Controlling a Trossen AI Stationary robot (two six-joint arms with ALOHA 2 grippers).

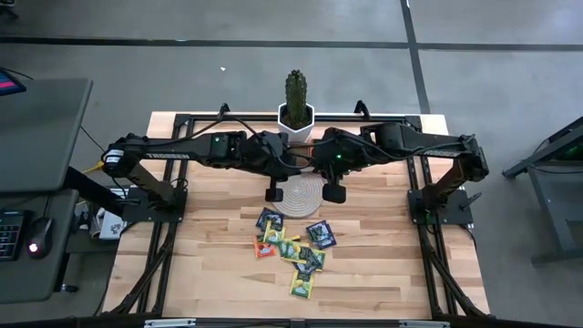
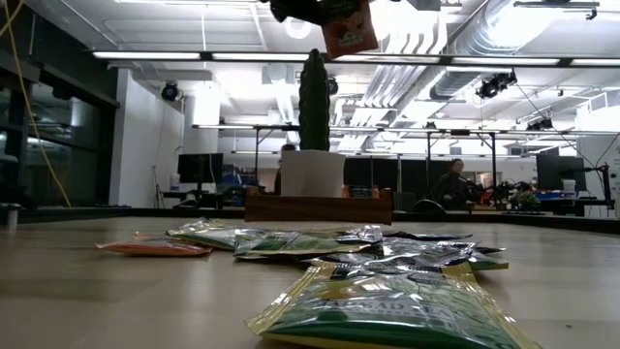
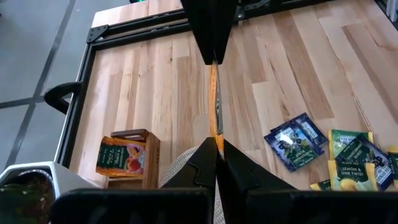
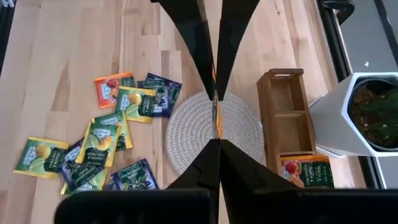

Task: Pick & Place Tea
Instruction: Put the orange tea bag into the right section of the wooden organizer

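Two grippers, left (image 3: pixel 216 144) and right (image 4: pixel 216 138), are clamped together on one orange sachet (image 3: pixel 215 99), seen only edge-on between the closed fingers. Below them lies the woven mat (image 4: pixel 239 127); beside it, a wooden tray (image 4: pixel 287 112) holds another sachet. Remaining sachets (image 1: pixel 293 248) are scattered nearer the table's front, partly overlapped.

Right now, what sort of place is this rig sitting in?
Probably an open-plan lab or workshop: exposed ceiling ducts and strip lights, rows of desks with monitors behind the table, and a person seated at one.
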